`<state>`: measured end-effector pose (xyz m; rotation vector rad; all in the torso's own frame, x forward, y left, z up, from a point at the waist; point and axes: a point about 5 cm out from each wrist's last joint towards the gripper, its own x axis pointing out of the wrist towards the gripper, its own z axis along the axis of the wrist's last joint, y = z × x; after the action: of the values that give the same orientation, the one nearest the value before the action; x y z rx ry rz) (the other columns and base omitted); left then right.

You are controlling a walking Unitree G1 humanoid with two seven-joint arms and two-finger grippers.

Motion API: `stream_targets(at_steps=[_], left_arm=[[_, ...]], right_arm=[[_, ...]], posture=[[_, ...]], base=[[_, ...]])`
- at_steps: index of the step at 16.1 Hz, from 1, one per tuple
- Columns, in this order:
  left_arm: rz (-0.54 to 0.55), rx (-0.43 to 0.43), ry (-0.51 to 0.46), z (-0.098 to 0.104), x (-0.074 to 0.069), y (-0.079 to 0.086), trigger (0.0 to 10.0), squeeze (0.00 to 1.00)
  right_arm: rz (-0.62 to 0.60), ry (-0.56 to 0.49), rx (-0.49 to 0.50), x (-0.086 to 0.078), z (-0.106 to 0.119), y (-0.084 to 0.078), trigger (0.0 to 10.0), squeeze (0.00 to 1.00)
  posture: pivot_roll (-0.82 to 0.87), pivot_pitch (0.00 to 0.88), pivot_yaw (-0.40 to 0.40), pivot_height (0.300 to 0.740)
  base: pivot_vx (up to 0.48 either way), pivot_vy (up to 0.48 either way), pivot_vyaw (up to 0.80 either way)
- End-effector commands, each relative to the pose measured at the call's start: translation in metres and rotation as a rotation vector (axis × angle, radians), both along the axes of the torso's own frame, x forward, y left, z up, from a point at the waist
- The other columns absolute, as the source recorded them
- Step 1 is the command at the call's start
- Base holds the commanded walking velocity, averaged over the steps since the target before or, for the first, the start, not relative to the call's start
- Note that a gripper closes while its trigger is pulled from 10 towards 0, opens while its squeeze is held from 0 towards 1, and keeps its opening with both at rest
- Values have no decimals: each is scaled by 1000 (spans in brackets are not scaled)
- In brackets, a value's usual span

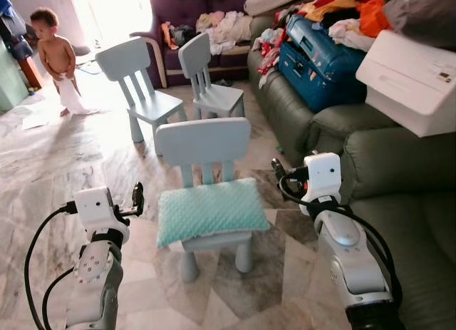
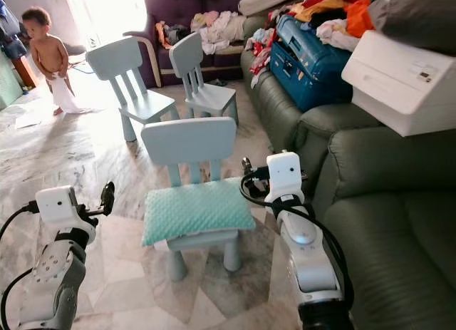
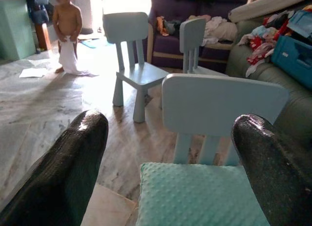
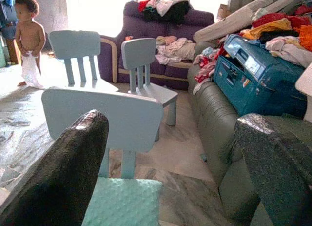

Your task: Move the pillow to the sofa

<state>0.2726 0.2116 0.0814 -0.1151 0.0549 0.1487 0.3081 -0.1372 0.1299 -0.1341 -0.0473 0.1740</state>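
Note:
A mint-green dotted pillow [image 1: 210,210] lies flat on the seat of a small pale-blue chair [image 1: 203,141] directly ahead. My left gripper [image 1: 137,199] is held open just off the pillow's left edge, apart from it. Off the pillow's right edge, near the chair's back corner, my right gripper [image 1: 279,173] is open too. In the left wrist view the pillow [image 3: 195,196] lies low between the spread fingers [image 3: 73,162]. The right wrist view has the pillow's corner [image 4: 124,201] beside one finger [image 4: 68,167]. The green sofa [image 1: 399,173] runs along my right.
The sofa's far half is piled with a blue suitcase [image 1: 320,59], clothes and a white box [image 1: 413,80]; its near seat [image 1: 420,251] is bare. Two more small chairs [image 1: 139,80] [image 1: 206,77] stand behind. A child [image 1: 55,55] stands at far left. A purple sofa [image 1: 206,16] is at the back.

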Motion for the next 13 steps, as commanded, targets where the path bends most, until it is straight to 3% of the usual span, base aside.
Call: stream_targets(at_steps=[1,13], left_arm=[[1,-5,-5,1,0,2,10000,0],[5,-20,0,-1,-1,1,10000,0]], right_arm=[[7,-12,3,0,4,1,10000,0],[17,-11,-10,0,4,0,10000,0]], posture=[[-99,0,19,740],[-100,0,11,740]], base=[[435,0,0],[425,0,0]])
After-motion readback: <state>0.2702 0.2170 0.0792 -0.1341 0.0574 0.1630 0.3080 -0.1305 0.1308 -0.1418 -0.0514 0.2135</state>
